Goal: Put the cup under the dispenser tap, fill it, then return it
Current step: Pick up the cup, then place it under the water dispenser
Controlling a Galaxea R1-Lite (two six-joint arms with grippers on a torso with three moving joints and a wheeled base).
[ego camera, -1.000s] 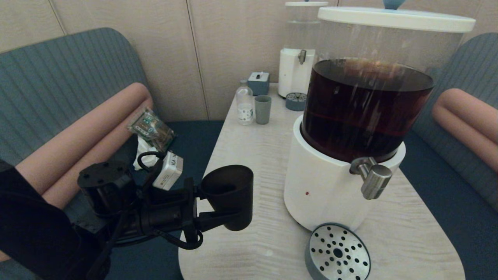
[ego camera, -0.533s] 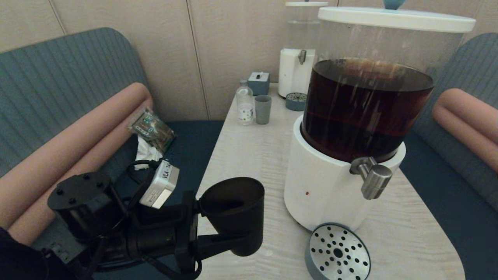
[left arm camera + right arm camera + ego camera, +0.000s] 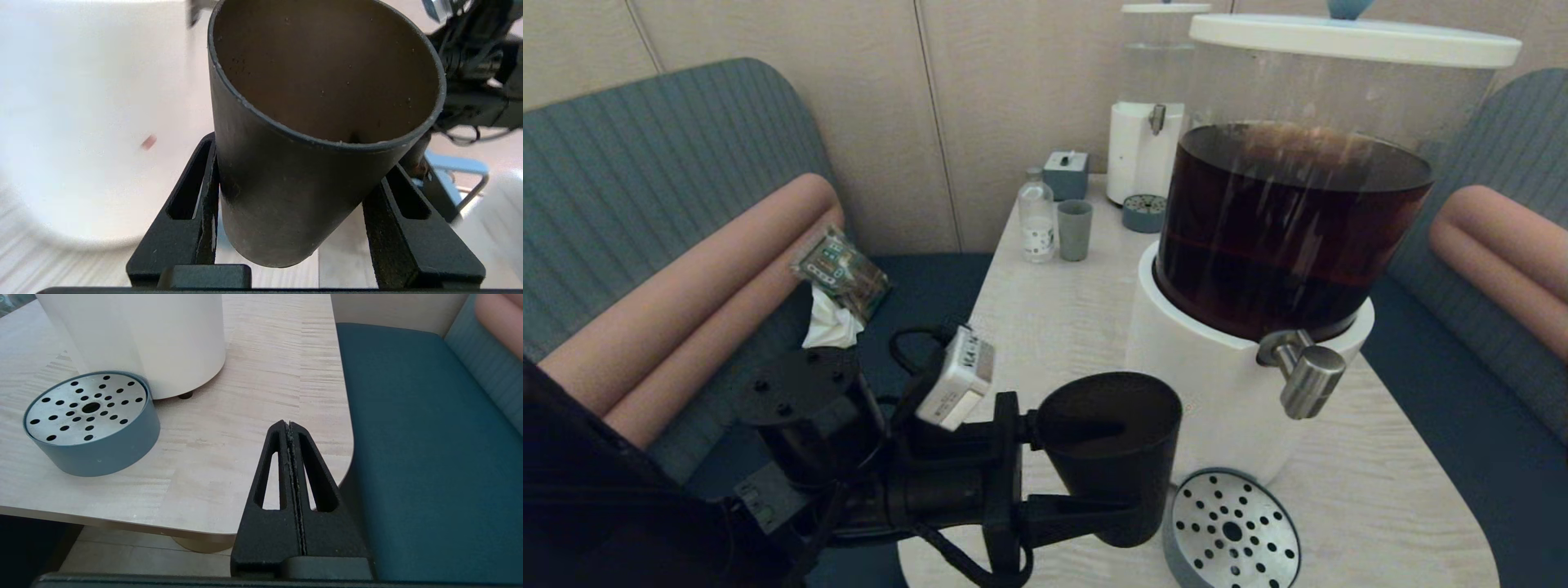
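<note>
My left gripper (image 3: 1094,478) is shut on the black cup (image 3: 1112,453), holding it upright and empty above the table. In the left wrist view the cup (image 3: 310,171) fills the space between both black fingers (image 3: 192,204). The cup hangs in front of the white base of the big dispenser (image 3: 1217,392) of dark brown liquid, just left of the round perforated drip tray (image 3: 1232,531). The steel tap (image 3: 1304,377) sticks out to the right of the cup and higher than its rim. My right gripper (image 3: 289,426) is shut and empty over the table's near right corner.
At the far end of the table (image 3: 1045,327) stand a smaller clear-liquid dispenser (image 3: 1152,106), its small drip tray (image 3: 1143,212), a grey-green cup (image 3: 1074,230), a small bottle (image 3: 1036,216) and a grey box (image 3: 1066,174). A snack packet (image 3: 841,273) lies on the left bench.
My left gripper has carried the cup to the right and slightly higher, from the table's left edge to just beside the drip tray. Nothing else has moved.
</note>
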